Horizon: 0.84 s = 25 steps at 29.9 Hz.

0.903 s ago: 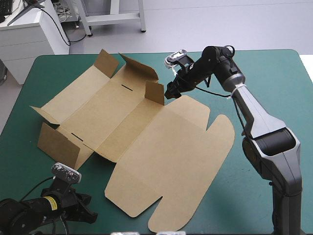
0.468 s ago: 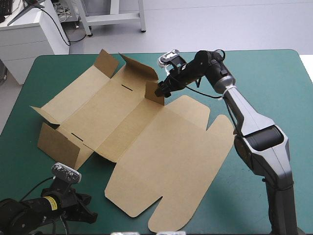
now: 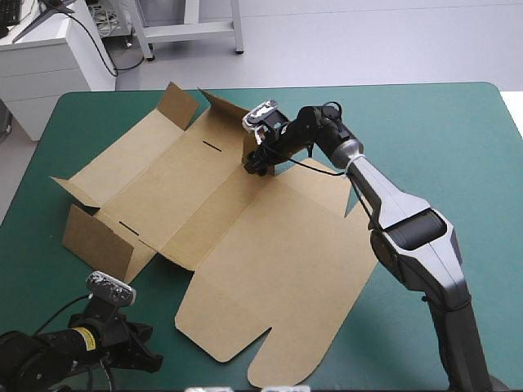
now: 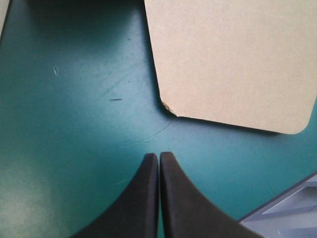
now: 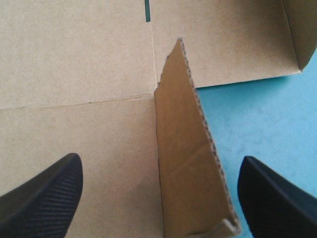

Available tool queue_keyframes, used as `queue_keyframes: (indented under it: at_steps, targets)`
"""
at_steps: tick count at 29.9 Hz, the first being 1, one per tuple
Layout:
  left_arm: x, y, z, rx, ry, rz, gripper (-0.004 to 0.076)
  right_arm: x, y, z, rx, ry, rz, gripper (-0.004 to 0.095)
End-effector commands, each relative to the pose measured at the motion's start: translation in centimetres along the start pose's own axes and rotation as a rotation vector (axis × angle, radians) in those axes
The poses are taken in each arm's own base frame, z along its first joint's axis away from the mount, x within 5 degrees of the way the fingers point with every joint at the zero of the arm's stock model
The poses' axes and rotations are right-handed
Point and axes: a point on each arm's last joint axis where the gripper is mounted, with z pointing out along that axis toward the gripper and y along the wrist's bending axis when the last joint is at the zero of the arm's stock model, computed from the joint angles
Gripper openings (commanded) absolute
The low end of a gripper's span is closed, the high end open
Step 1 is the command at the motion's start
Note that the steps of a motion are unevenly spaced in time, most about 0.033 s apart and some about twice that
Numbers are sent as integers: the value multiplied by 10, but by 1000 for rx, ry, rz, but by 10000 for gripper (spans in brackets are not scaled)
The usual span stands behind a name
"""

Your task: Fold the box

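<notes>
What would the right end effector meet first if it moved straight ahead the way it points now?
Most likely the raised flap of the box: it stands upright between the open fingers of the right end effector, just ahead.

The box [image 3: 270, 245] is plain brown board, and the cut edge of its raised flap [image 5: 183, 163] shows a fine corrugated ripple. The table cover [image 3: 458, 139] is teal-green, with faint pale scuffs. The right gripper [image 5: 159, 158] has black fingers [image 5: 47, 193] with a fine dotted grain; the left gripper [image 4: 158, 154] is smooth black.
</notes>
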Motion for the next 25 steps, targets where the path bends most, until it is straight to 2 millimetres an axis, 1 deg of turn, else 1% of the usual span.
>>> queue_keyframes:
  at_steps: [1, 3, 5, 8, 9, 10, 11, 12, 14, 17, 20, 25]
  targets:
    - [-10, -2, -7, 13, -70, -4, -8, -27, 5, -40, 35, -138, -19, 722]
    - [-10, -2, -7, 13, -70, -4, -8, -28, 5, -40, 28, -144, -12, 665]
    - [-10, -2, -7, 13, -70, -4, -8, -28, 5, -40, 32, -148, -8, 556]
    - [-10, -2, -7, 13, -70, -4, -8, -28, 5, -40, 32, -148, -8, 301]
    - [-10, -2, -7, 13, -70, -4, -8, -28, 5, -40, 32, -148, -10, 178]
    - [-10, -2, -7, 13, -70, -4, -8, -28, 5, -40, 33, -151, -12, 75]
    - [-10, -2, -7, 13, -70, -4, -8, -28, 5, -40, 34, -151, -16, 17]
    - [-10, -2, -7, 13, -70, -4, -8, -29, 4, -40, 39, -157, -17, -11]
    - [-10, -2, -7, 13, -70, -4, -8, -30, 4, -40, 44, -166, -20, -19]
    - [-10, -2, -7, 13, -70, -4, -8, -30, 3, -40, 51, -173, -26, -19]
    - [-10, -2, -7, 13, -70, -4, -8, -31, 3, -41, 54, -172, -69, -19]
    - [-11, -2, -7, 12, -81, -7, -8, -32, 7, -49, 44, -156, -154, -19]
